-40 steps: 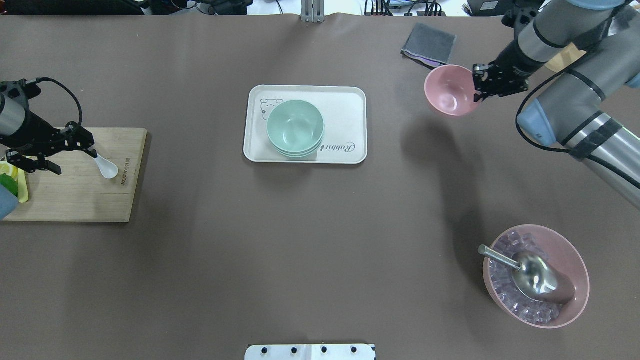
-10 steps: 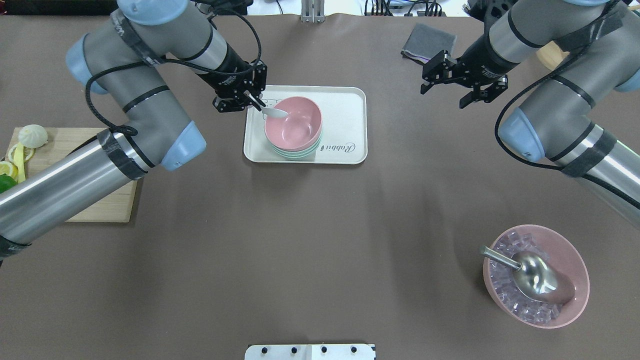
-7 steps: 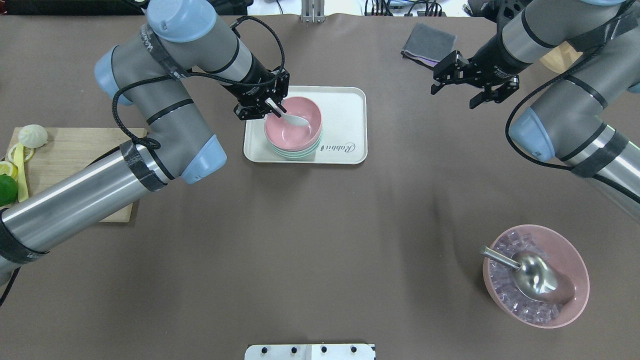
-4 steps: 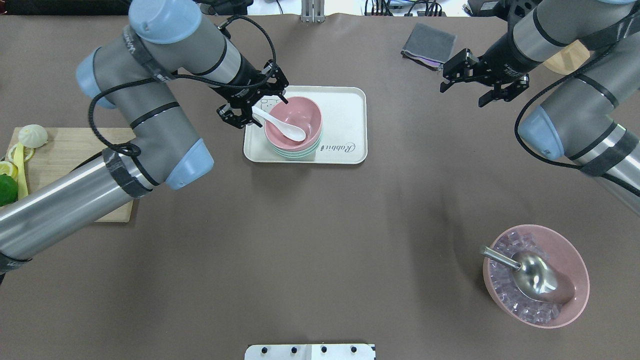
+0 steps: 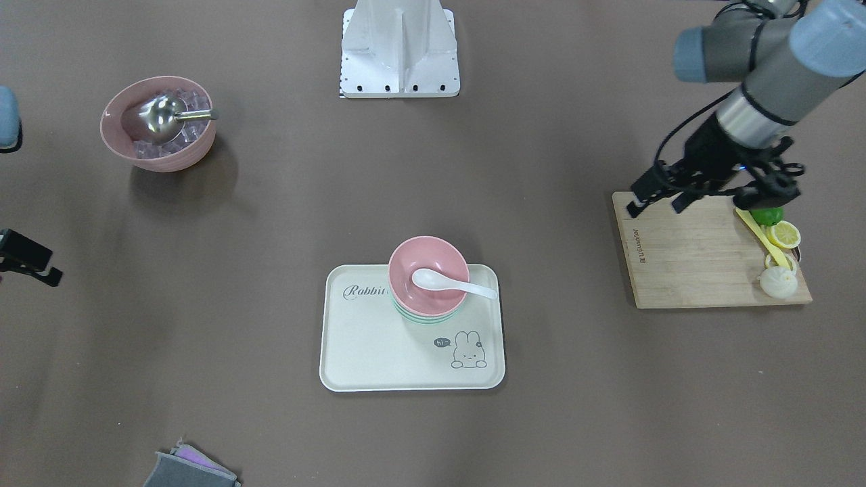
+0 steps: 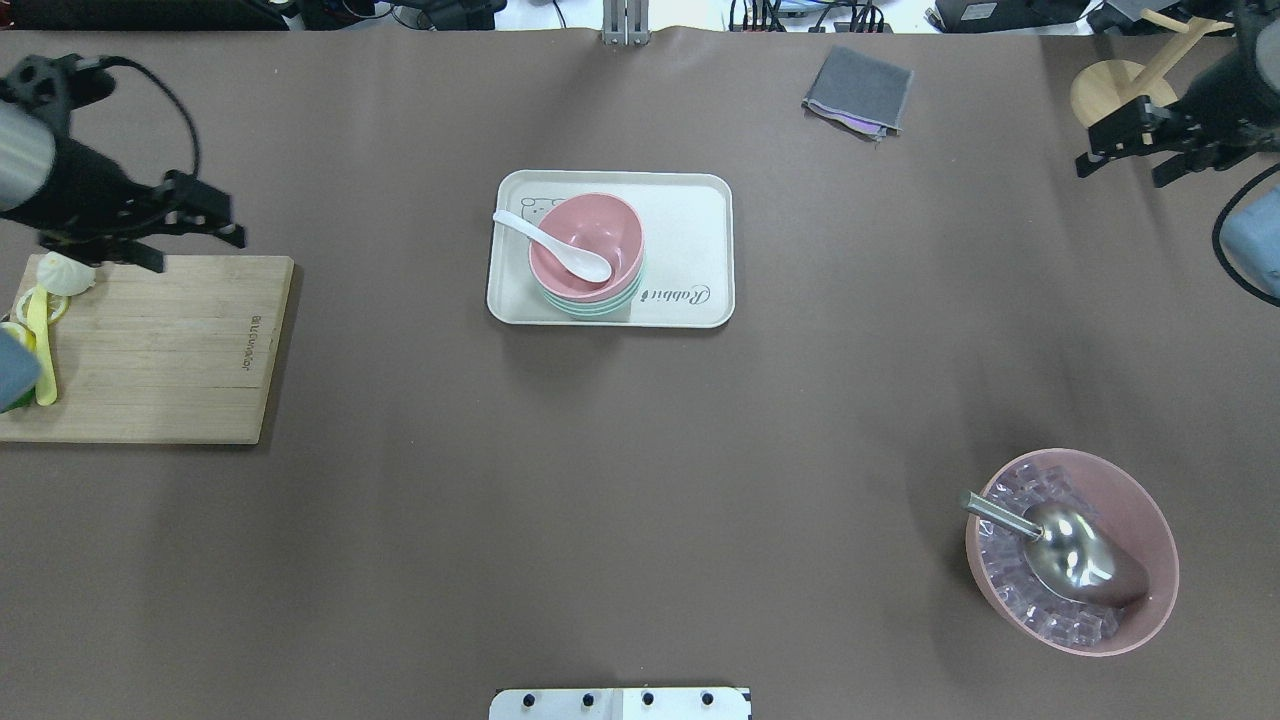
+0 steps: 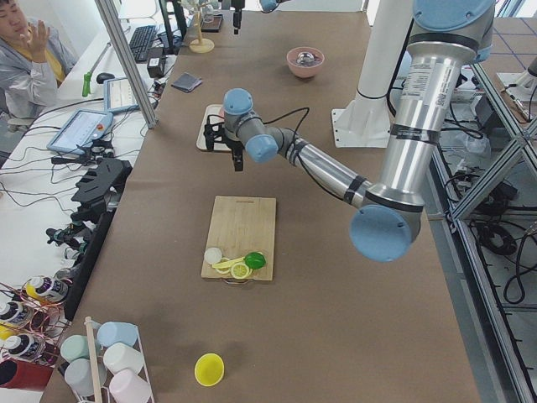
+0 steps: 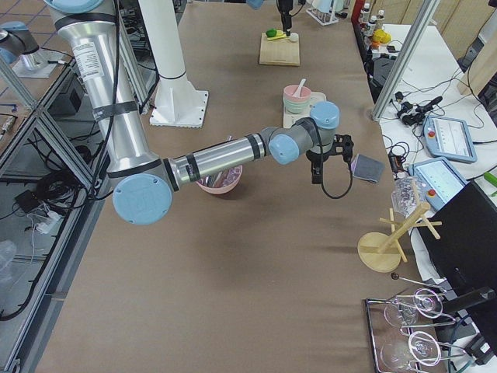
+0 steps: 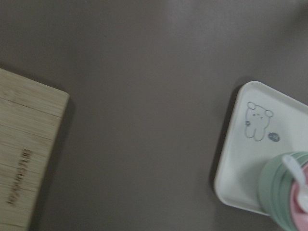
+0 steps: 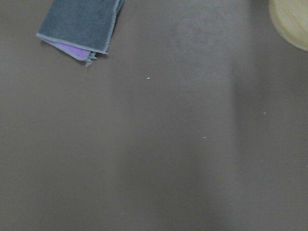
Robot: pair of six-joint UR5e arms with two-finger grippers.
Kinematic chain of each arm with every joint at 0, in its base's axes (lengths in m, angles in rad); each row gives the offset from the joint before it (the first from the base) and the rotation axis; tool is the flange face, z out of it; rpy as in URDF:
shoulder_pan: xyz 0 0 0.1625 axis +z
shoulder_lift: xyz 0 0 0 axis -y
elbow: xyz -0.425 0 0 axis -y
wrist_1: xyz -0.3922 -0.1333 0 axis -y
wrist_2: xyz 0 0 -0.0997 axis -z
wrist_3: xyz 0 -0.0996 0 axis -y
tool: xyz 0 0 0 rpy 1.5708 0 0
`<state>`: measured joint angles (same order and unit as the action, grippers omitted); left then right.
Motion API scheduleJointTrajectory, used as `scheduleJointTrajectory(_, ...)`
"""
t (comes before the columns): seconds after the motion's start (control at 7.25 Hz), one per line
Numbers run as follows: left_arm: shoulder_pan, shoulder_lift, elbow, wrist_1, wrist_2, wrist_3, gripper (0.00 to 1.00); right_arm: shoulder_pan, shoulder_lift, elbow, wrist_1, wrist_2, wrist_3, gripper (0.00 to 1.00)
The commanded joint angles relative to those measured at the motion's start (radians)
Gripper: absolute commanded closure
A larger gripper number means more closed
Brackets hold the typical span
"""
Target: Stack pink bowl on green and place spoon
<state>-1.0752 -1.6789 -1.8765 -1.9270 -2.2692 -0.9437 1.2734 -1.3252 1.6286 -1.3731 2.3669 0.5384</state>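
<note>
White spoon (image 6: 550,240) lay in the pink bowl (image 6: 605,225), which was nested on the green bowls (image 6: 590,307) on a cream tray (image 6: 690,230) at the middle of the brown surface (image 6: 640,450). The spoon's long axis ran diagonally, with the scoop inside the bowl and the handle over the rim toward the robot's left. Left gripper (image 5: 655,204) hung by the cutting board (image 6: 170,350), right gripper (image 6: 1120,172) at the far right corner. Both jaws were released and empty. Cluttered desks flanked the surface
</note>
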Motion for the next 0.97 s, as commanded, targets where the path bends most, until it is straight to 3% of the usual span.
scheduleJointTrajectory(0.0, -0.183, 0.218, 0.031, -0.003, -0.003, 0.572, 0.02, 0.098, -0.087, -0.009, -0.084, -0.008, -0.321, 0.0)
scheduleJointTrajectory(0.28, -0.351, 0.234, 0.182, 0.002, -0.006, 0.905, 0.02, 0.154, -0.181, -0.039, -0.077, -0.012, -0.531, 0.0)
scheduleJointTrajectory(0.55, -0.416, 0.232, 0.267, 0.002, -0.092, 0.967, 0.02, 0.17, -0.221, -0.044, -0.069, -0.006, -0.577, 0.0)
scheduleJointTrajectory(0.83, -0.436, 0.255, 0.273, 0.002, -0.124, 0.973, 0.02, 0.175, -0.23, -0.046, -0.07, -0.014, -0.578, 0.0)
